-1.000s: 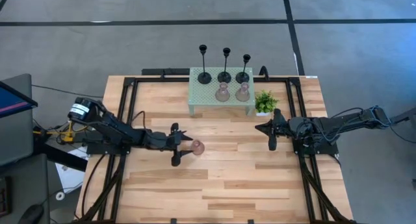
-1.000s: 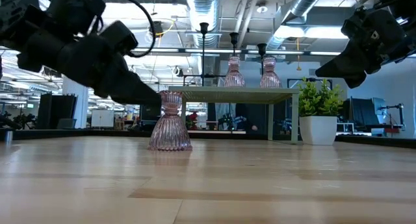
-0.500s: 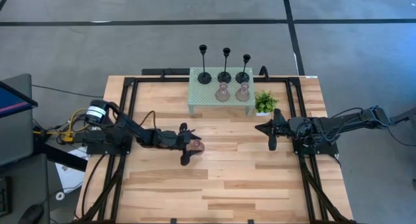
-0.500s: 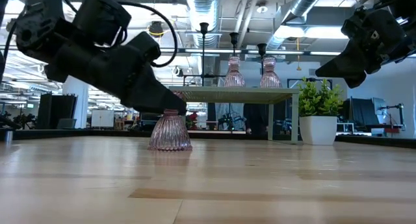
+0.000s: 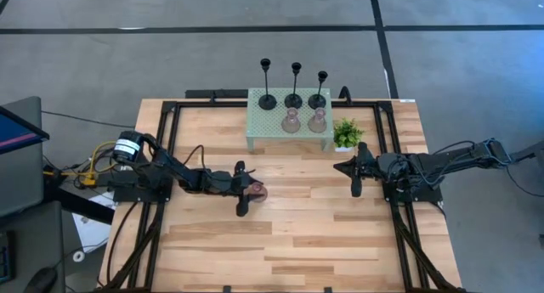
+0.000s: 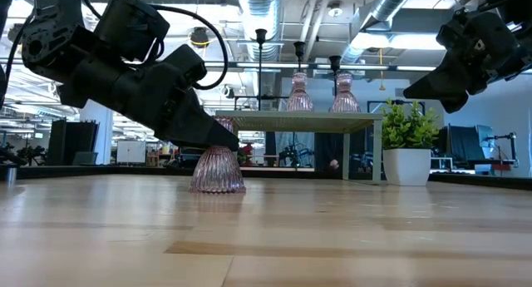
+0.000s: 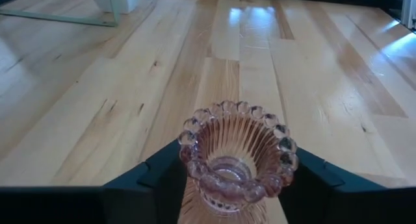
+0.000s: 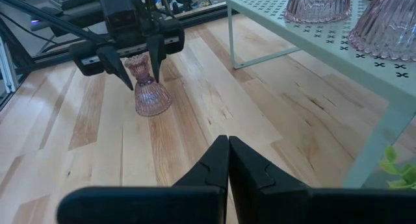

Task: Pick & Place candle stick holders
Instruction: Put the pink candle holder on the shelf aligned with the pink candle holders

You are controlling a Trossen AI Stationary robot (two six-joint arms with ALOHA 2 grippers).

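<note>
On the wooden table (image 5: 323,225), a pink holder (image 6: 217,160) stands upright mid-table, between the left gripper's (image 5: 246,191) spread jaws; the right gripper's (image 5: 355,177) jaws are pressed together.

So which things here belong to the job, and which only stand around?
Job:
- pink holder on the table, between the left end effector fingers
- two pink holders on the stand
- three black holders on the stand

Standing around:
- green mesh stand
- potted plant
</note>
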